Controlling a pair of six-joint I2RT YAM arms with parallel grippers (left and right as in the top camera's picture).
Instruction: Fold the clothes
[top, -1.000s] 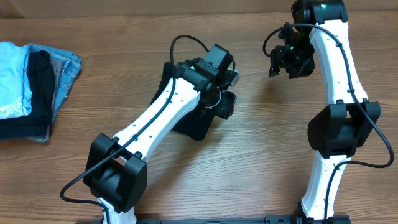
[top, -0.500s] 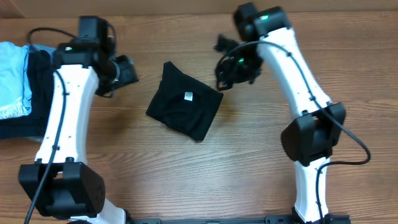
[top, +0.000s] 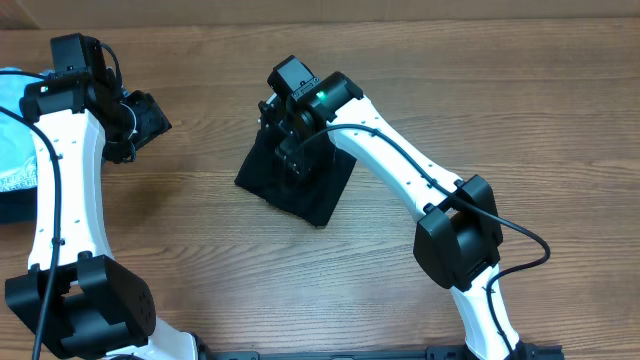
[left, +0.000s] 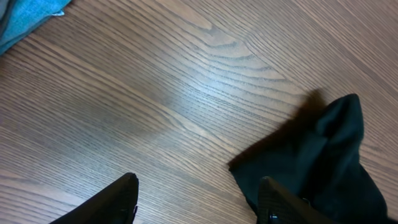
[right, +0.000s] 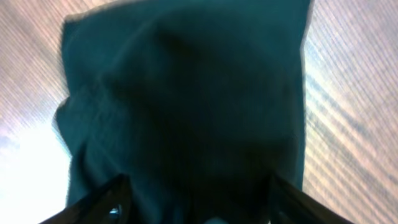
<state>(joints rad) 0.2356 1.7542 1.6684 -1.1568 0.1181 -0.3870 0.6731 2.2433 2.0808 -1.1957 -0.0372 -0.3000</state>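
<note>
The black garment (top: 318, 192) lies folded into a small square on the wooden table (top: 500, 120), near the middle. My right gripper (top: 290, 140) hovers right over it with its fingers spread. In the right wrist view the dark fabric (right: 186, 93) fills the frame between the open fingers (right: 199, 208). I cannot tell if the fingers touch it. The white tag is hidden under the arm. My left gripper (top: 150, 118) is open and empty at the far left, apart from the garment. In the left wrist view its fingers (left: 199, 199) hang over bare wood, with a corner of the garment (left: 336, 155) at the right.
A stack of other folded clothes, light-blue on top (top: 15, 150), sits at the table's left edge, just left of my left arm. A light-blue corner (left: 25, 15) of it shows in the left wrist view. The right arm's links span the table's middle-right.
My right arm has swung left from beside the garment to directly over it, covering the tag. My left arm has drawn back to the left, towards the stack.
</note>
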